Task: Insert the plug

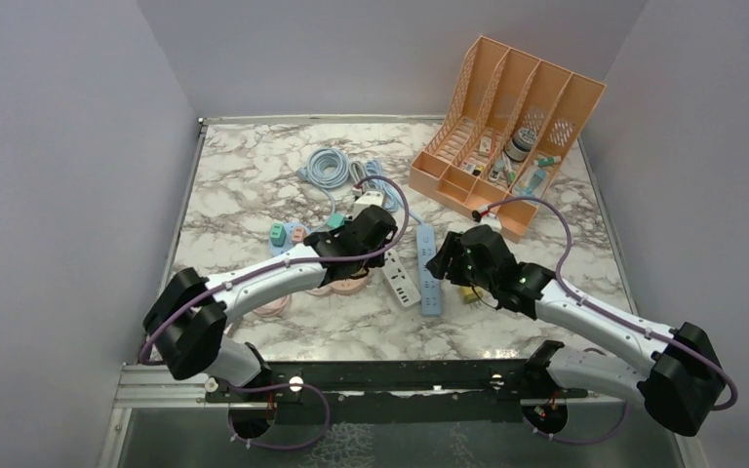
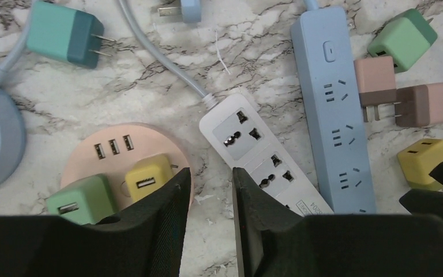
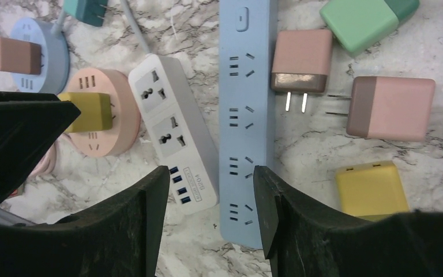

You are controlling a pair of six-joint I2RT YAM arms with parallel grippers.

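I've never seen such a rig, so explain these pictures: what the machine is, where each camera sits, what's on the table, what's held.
These are two robot arms bolted at the near edge of a marble table. The wide picture looks down from above and behind. The other two come from cameras on each wrist, so the black fingers at the bottom are the arm's own. The left gripper and right gripper both hold nothing, jaws apart. Below lie a blue power strip, a white power strip, a round peach socket hub with two chargers standing on it, and loose charger cubes. An orange file rack stands at the back.
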